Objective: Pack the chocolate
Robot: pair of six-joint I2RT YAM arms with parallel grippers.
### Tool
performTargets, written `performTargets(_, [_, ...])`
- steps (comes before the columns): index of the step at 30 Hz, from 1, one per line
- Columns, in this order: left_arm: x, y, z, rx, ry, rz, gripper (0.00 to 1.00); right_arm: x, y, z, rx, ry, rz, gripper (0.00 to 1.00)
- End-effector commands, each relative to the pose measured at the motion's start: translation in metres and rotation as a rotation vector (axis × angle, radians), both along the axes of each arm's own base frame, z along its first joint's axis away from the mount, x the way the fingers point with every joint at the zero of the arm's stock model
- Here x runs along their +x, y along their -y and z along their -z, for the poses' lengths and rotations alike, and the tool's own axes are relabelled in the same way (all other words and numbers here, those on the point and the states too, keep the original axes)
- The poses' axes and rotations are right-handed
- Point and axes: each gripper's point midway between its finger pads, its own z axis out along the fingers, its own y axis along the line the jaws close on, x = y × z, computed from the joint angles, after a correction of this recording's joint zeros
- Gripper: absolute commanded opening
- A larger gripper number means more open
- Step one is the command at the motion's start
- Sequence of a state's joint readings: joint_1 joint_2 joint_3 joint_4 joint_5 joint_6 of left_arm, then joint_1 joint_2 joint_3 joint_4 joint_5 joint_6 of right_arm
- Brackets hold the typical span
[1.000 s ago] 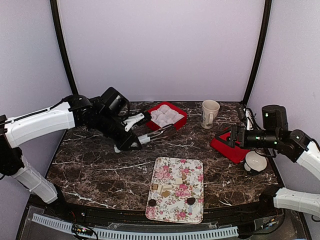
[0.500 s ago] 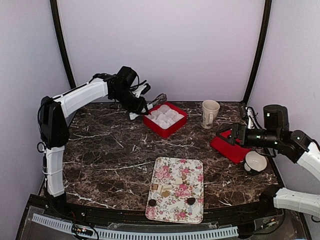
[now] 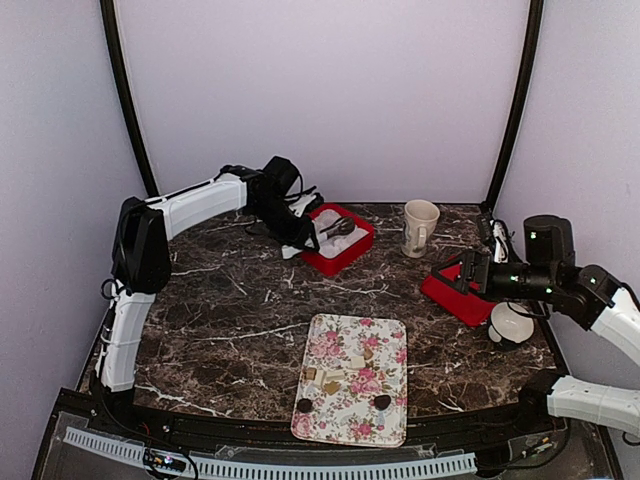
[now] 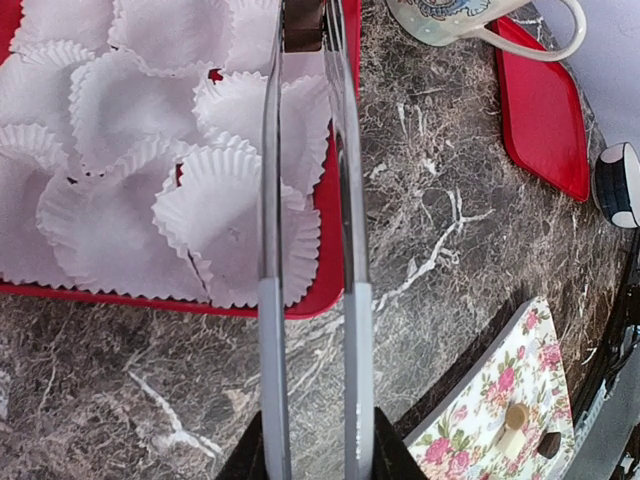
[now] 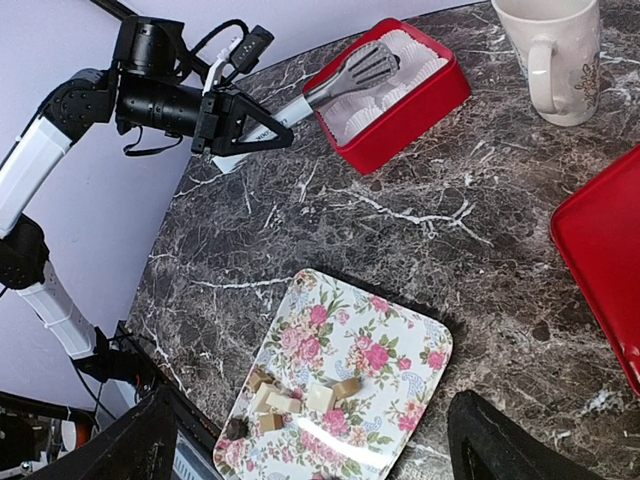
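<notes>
Counter: dark brown marble counter (image 3: 220, 320), white-veined, glossy; plain lilac walls (image 3: 320, 100) around.
Floral tray: rounded rectangle (image 3: 340, 335), pink roses on cream.
Chocolate: small tan squares and dark round pieces (image 5: 320, 397) on the floral tray's near half.
Red box: round-cornered (image 3: 352, 250), beyond the floral tray to the left, filled with white crinkled paper cups (image 4: 120, 120).
Left claw: (image 3: 306, 232) clamped on metal tongs (image 4: 350, 200), beyond the floral tray.
Right claw: (image 3: 466, 275) fingers wide apart, right of the floral tray.

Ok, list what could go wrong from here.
1. The tongs, held by the left gripper, hang over the paper cups, which overlap and lie crooked in the red box; pressing down could crush or shift them.
2. A brown piece seems pinched at the tips; released off-centre, it may land between cups.
</notes>
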State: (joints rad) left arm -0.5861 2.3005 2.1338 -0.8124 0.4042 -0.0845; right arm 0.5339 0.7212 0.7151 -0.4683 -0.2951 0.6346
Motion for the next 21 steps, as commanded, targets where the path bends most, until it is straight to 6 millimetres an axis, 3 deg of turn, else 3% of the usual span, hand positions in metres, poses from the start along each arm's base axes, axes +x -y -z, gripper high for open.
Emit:
performTargets(1, [0.002, 0.016, -0.015, -0.054, 0.021, 0.021, 0.05, 0.006, -0.002, -0.005, 0.03, 0.025, 0.01, 0.95])
performTargets(21, [0.021, 0.038, -0.011, -0.128, 0.023, 0.002, 0.1, 0.009, -0.007, 0.0, 0.03, 0.01, -0.006, 0.95])
